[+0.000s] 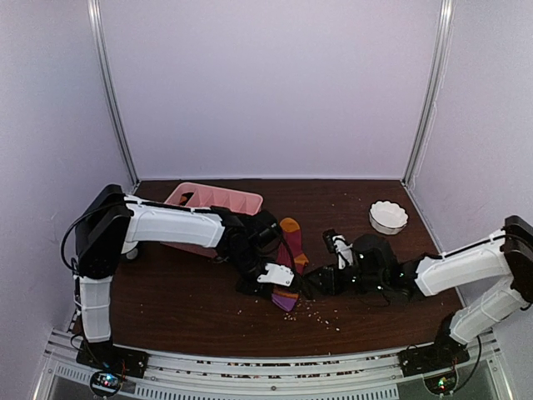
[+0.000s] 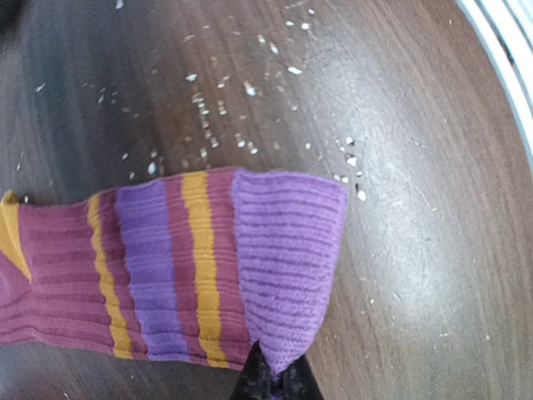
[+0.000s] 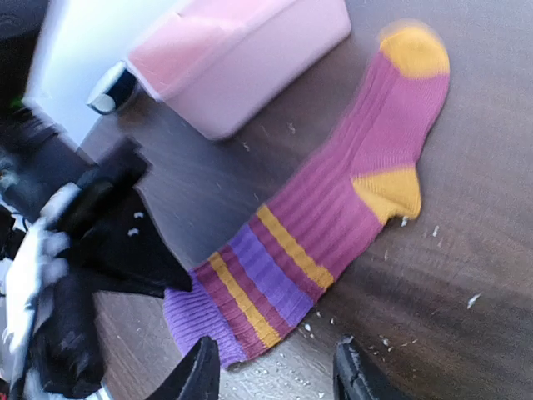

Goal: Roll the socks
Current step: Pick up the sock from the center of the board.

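Observation:
A striped sock lies flat on the dark table, with purple, orange and dark red bands, an orange toe and heel, and a purple cuff nearest me. Only one sock shows. My left gripper is shut on the edge of the purple cuff; in the left wrist view its black tips pinch the cuff of the sock. My right gripper is open and empty just right of the cuff. In the right wrist view its fingers straddle bare table below the sock.
A pink tray stands behind the left arm and also shows in the right wrist view. A white bowl sits at the back right. Pale crumbs are scattered on the table in front of the sock.

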Tool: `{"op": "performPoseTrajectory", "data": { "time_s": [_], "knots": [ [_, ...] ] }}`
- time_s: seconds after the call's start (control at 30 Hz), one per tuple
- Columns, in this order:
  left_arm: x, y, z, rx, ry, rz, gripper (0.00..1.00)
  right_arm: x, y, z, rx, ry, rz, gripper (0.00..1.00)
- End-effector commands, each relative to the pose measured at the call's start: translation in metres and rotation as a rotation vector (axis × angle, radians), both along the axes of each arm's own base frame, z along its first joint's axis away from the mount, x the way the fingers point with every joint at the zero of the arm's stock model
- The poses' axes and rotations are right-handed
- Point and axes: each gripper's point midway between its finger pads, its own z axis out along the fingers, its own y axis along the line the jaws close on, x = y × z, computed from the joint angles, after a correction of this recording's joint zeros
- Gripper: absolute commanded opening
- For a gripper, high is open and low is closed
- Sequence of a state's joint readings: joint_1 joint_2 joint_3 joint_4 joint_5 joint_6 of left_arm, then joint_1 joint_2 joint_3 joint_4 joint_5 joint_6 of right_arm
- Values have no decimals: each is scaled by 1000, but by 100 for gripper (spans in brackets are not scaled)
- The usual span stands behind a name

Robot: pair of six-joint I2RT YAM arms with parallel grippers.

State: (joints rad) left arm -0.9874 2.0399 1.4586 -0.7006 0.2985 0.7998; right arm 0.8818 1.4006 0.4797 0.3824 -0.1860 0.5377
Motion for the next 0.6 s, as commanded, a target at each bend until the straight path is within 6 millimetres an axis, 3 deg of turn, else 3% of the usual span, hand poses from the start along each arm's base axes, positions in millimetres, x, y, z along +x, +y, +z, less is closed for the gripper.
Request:
{"op": "performPoseTrajectory", "data": {
  "time_s": [0.0, 0.03, 0.07, 0.1, 0.17, 0.27, 0.43, 0.57],
  "knots": [
    [-10, 4, 7, -7, 204, 67, 0, 25, -41, 35, -104, -238, -198, 54],
    [-10, 4, 7, -6, 223, 73, 0, 32, -56, 40, -108, -243, -286, 59],
    [-10, 4, 7, -5, 240, 74, 0, 37, -72, 45, -95, -235, -373, 82],
    [-11, 4, 7, -1, 260, 77, 0, 41, -87, 51, -59, -226, -458, 98],
    [-11, 4, 9, 5, 295, 91, 0, 42, -103, 64, 54, -230, -516, 100],
    [-8, 6, 11, 1, 354, 114, 0, 24, -84, 75, 55, -378, -315, 100],
    [-4, 12, 12, 0, 415, 135, 1, -23, -55, 47, -226, -560, -47, 99],
    [-3, 14, 11, 11, 421, 125, 1, -43, -37, 25, -475, -691, 90, 100]
  ]
}}
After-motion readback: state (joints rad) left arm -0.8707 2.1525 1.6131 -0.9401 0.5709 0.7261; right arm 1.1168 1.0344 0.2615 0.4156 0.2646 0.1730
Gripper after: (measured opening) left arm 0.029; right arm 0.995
